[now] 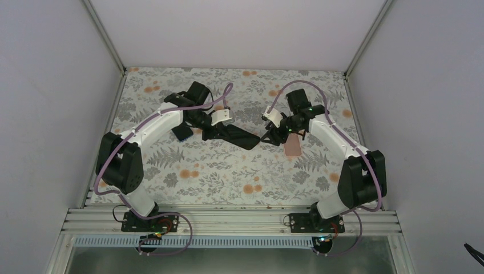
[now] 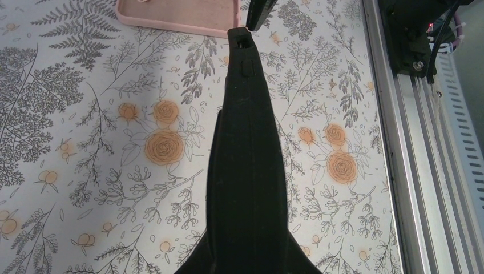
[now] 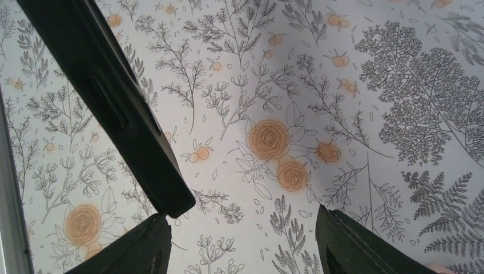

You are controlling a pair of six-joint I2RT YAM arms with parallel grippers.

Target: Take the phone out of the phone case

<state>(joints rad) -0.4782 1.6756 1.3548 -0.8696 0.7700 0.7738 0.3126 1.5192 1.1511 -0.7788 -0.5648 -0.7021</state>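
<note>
The left tool [image 1: 210,132] gripped one end of the phone [image 1: 237,136], whose long axis ran toward the open right tool [image 1: 267,138] at its free tip, the case [image 1: 293,148] just beyond

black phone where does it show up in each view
Top external: black phone at centre, tip pointing right.
Left wrist: runs up the middle, bottom edge to near the top.
Right wrist: upper left, slanting down.
Shared landmark: right gripper at the phone's tip, over the floral table cover.
</note>
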